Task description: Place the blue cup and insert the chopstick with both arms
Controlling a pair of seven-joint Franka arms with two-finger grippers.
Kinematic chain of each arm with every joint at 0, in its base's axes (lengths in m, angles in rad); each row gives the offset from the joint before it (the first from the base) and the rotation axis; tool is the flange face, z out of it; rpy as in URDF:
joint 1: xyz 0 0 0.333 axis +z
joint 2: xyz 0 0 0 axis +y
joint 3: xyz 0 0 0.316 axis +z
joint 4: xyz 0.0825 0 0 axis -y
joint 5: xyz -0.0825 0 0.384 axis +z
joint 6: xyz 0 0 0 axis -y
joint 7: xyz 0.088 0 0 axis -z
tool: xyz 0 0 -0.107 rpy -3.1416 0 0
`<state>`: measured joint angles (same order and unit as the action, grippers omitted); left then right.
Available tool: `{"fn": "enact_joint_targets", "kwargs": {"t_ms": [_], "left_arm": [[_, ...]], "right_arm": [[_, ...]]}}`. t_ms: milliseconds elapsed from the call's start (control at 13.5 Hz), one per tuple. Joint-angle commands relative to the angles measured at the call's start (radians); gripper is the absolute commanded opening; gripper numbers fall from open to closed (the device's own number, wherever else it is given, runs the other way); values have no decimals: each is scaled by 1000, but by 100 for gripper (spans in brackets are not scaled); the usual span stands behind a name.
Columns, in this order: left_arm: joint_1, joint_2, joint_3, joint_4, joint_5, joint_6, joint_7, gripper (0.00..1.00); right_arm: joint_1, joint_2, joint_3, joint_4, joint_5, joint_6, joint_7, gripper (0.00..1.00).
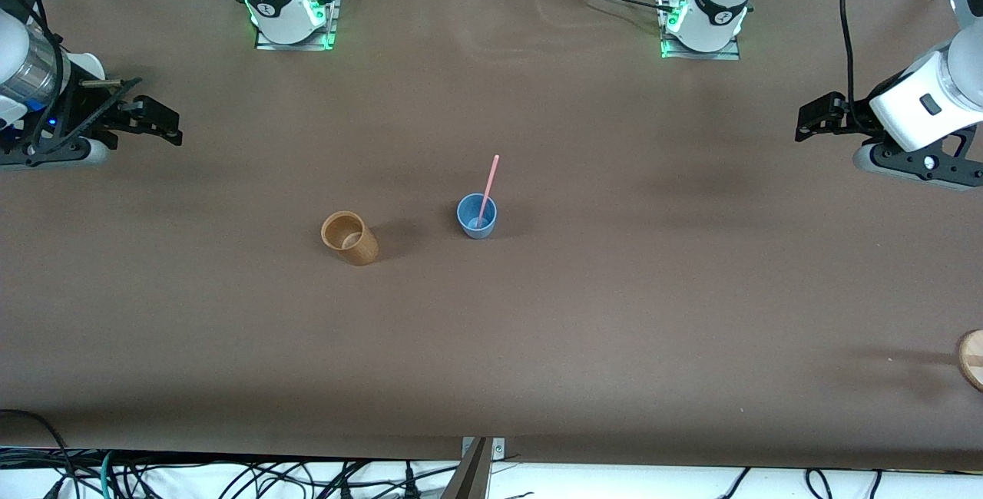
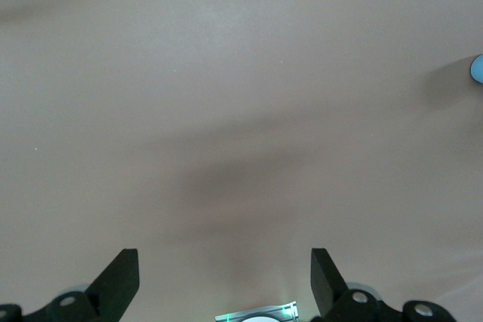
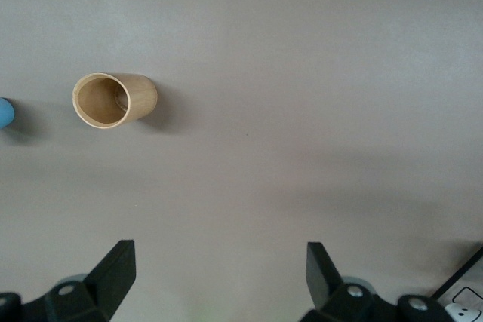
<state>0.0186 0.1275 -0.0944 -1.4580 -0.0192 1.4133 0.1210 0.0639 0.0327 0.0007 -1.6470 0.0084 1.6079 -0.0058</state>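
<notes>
A round wooden thing (image 1: 972, 358) pokes in at the edge of the table (image 1: 537, 345), nearest the front camera, at the left arm's end.

Farther from the camera, near the middle of the table, the brown cup (image 1: 349, 237) stands up with its mouth open. It has nothing in it. Beside it, toward the left arm's end and a little farther from the camera, the blue cup (image 1: 477, 215) stands up too. The two cups are near each other but do not touch. The pink chopstick (image 1: 488, 188) stands in the blue cup. Its low end sits on the cup's bottom and its top leans away from the camera.

The right gripper (image 1: 157, 121) hangs over the right arm's end of the table. Its fingers (image 3: 113, 269) are spread wide and hold nothing.

The left gripper (image 1: 815, 117) hangs over the left arm's end of the table. Its fingers (image 2: 121, 280) are spread wide too, with only bare table under them. Both arms wait, well apart from the cups.
</notes>
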Motion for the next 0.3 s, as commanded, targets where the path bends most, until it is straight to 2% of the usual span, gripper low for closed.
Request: {"fn": "enact_joint_targets", "kwargs": {"t_ms": [0,223], "left_arm": [[0,6,2,16,-18,-2,19,100],[0,6,2,16,-18,-2,19,100]], "right_arm": [[-23,-8,15,-10,-8,12,-14,100],[-23,-10,12,-8,-10,18,-14,100]]}}
